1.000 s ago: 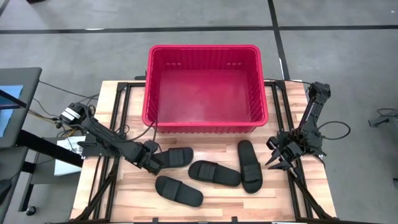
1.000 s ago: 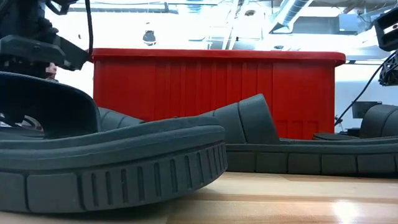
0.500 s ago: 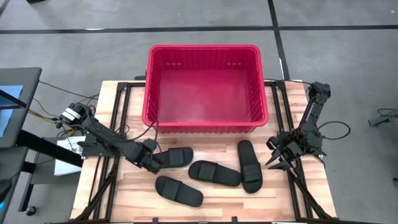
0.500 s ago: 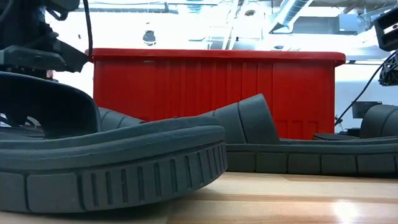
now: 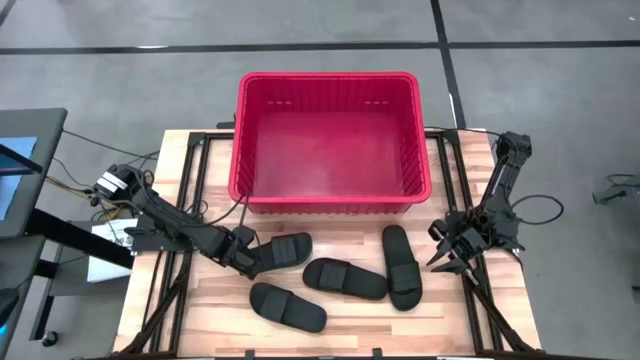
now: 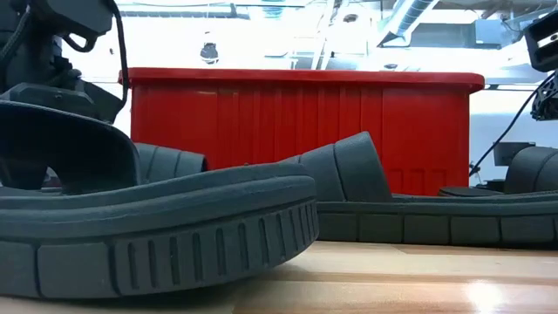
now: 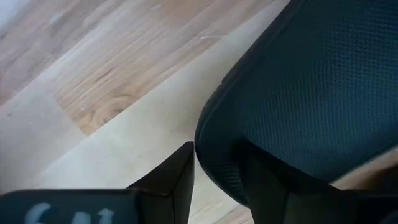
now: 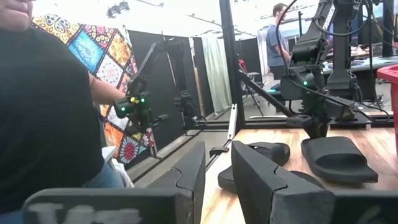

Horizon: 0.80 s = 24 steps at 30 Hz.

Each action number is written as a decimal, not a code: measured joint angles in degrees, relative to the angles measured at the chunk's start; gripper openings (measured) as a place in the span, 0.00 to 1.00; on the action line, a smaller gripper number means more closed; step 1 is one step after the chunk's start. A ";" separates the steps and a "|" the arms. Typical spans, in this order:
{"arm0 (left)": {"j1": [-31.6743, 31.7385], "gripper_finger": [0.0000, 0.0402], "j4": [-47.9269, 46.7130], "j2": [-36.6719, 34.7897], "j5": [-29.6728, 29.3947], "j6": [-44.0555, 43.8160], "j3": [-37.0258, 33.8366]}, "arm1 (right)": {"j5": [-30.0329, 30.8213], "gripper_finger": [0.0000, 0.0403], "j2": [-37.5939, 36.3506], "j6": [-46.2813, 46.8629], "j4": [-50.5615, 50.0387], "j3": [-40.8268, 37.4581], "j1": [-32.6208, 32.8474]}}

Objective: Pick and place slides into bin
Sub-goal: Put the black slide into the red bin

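Observation:
Four black slides lie on the wooden table in front of the red bin [image 5: 330, 140]: one at the left [image 5: 287, 250], one near the front [image 5: 288, 307], one in the middle [image 5: 345, 278] and one at the right [image 5: 402, 265]. My left gripper [image 5: 245, 252] points down, open, at the left slide's left end. In the left wrist view its fingers [image 7: 217, 149] stand astride that rounded end [image 7: 214, 165], one over the footbed and one beyond the edge. My right gripper [image 5: 447, 262] waits at the table's right edge, open a little, with nothing between its fingers. My left gripper comes from above, fingers pointing down, and straddles the rim of the left slide's left end [image 7: 211, 143]. Whether the fingers [image 7: 180, 177] touch the slide, I cannot tell. The slide lies flat on the table.
The bin stands at the table's far side, its near wall [image 6: 305, 131] behind the slides. The front slide [image 6: 157, 227] fills the low view's foreground. A person [image 8: 43, 112] is close beyond the table's near side. Bare wood shows along the near edge [image 5: 400, 330].
My left gripper has sunk toward the left slide's left end, staying open and pointing down. The left slide has turned a little; the others have kept their places.

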 joint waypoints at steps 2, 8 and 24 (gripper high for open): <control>-0.04 0.28 1.98 -0.02 -0.22 0.31 -0.44 | 0.00 0.17 -0.01 0.01 -0.02 0.00 0.02; 0.69 0.18 2.42 -0.02 -0.09 1.43 -0.59 | 0.00 0.17 -0.02 0.01 0.01 0.00 0.01; -2.51 0.00 -15.82 0.70 -7.49 3.63 6.68 | 0.00 0.17 -0.01 0.01 0.00 0.00 0.00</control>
